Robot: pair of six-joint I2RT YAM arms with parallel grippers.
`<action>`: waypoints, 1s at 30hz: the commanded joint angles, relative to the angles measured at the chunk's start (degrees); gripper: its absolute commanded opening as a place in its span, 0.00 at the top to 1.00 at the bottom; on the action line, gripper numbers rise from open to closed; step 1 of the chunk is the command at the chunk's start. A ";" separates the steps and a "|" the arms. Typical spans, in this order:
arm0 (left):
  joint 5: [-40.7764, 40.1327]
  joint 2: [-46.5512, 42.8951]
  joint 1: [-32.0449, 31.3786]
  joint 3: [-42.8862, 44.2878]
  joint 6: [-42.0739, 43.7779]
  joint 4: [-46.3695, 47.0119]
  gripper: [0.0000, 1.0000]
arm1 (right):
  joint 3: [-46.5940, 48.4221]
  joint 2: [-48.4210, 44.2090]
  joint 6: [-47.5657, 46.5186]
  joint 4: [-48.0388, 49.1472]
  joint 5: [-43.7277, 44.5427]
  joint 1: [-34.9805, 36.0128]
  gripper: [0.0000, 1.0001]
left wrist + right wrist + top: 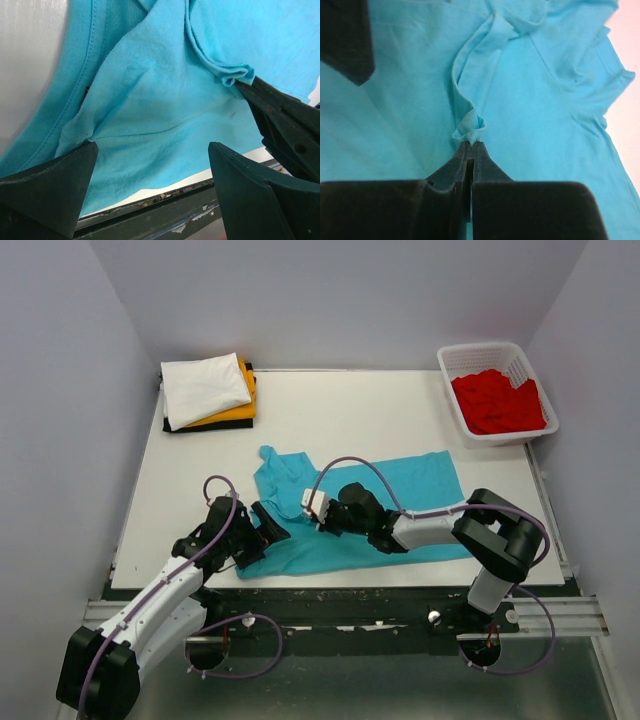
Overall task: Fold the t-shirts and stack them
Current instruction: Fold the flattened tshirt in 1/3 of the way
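Teal t-shirt (420, 490): spread on desk (350, 410), lower centre of frame. Right pincer (471, 145): clamped tight on a bunched fold of it. Left pincer (152, 165): spread wide above its lower-left edge, gripping nothing.

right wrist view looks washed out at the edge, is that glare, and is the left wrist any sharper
Right wrist: yes, the table at the right edge is blown out to pinkish white, while the teal t-shirt is readable. Left wrist: shirt weave crisp mid-frame, table at left a soft grey blur. Top external: even light, no glare.
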 commanded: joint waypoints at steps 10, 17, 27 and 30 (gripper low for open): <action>-2.69 1.79 0.38 -1.77 1.91 -4.46 0.01 | -3.39 1.10 13.67 9.40 15.74 -3.02 0.92; -2.60 1.30 0.39 -1.92 1.82 -4.53 0.01 | -3.47 1.04 16.97 11.31 26.10 -4.09 0.45; -3.65 0.85 0.39 5.50 5.54 -8.21 0.01 | -1.25 -13.61 41.01 -0.27 53.51 -5.73 0.00; -5.44 1.57 0.39 11.77 8.90 -10.24 0.01 | 3.39 -18.93 51.94 -18.82 49.87 -10.20 0.00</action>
